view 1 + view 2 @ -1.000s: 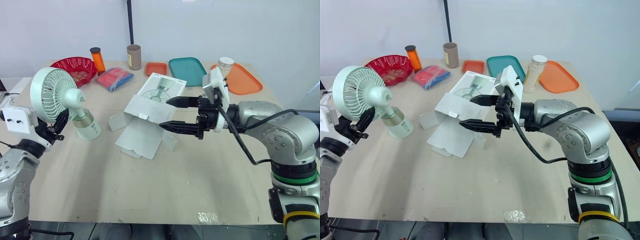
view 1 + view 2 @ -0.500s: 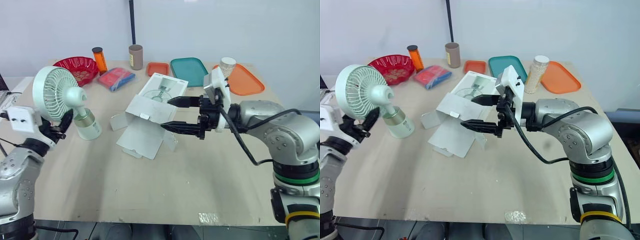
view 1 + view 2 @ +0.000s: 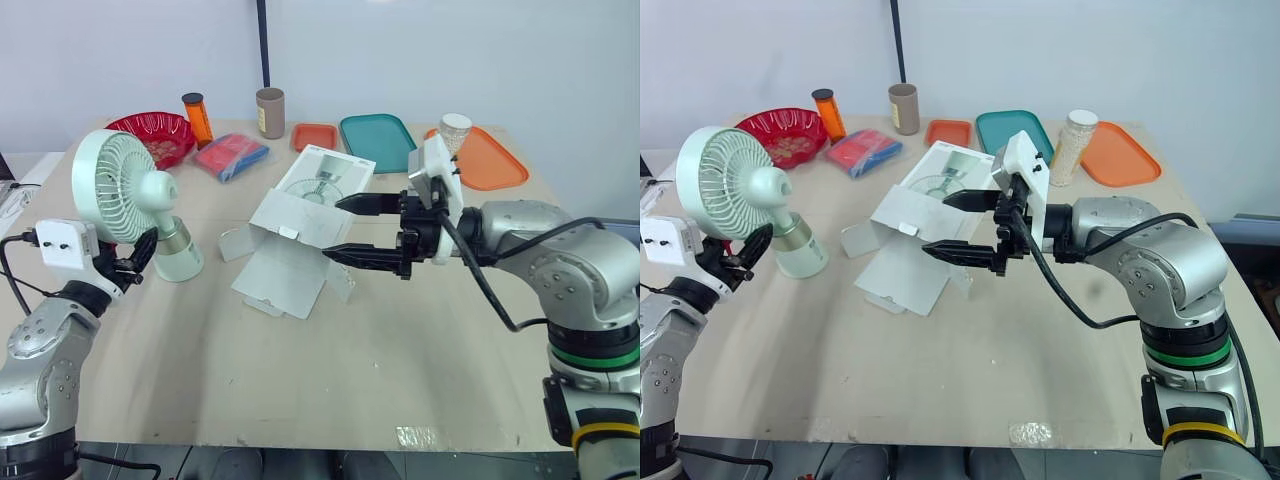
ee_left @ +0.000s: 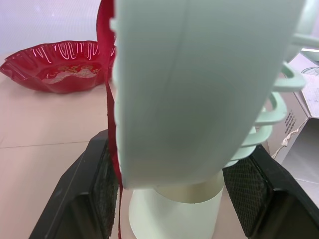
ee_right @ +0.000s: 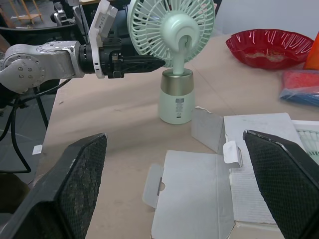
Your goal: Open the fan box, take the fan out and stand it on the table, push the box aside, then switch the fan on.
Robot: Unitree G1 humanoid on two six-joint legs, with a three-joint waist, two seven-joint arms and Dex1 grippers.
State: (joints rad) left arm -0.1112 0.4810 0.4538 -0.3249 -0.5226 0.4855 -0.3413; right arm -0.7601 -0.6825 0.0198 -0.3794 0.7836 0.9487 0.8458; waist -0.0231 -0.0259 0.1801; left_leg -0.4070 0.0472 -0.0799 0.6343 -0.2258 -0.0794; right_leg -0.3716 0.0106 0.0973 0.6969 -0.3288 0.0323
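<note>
— Fan (image 3: 145, 200) out of its packaging, upright on the left of the surface (image 3: 350, 370). Mint green, with a gold band round the base.

— And the left pincer (image 3: 138, 258)?

— Tucked in at the fan's near-left side. The fingers (image 4: 102, 194) are spread wide either side of the stand, and the wrist view shows the fan's head filling the space between them.

— Where's the fan box (image 3: 290, 215)?

— Lying open in the middle, white flaps splayed toward the near side and the left. It's just right of the fan and not touching it.

— Right arm?

— The right pincer (image 3: 332, 228) is at the box's right edge, spread wide. One finger is over the far part, the other over the near flap. Whether either touches the cardboard, I can't tell.

— Back row?

— Red bowl (image 3: 150, 135) at far left, then an orange bottle (image 3: 197, 118), a brown tube (image 3: 268, 112) and a red-and-blue packet (image 3: 230, 157). After those, a small orange tray (image 3: 313, 136), a teal tray (image 3: 377, 138) and a large orange tray (image 3: 490, 160) with a jar of pale grains (image 3: 1072, 145) by it.
</note>
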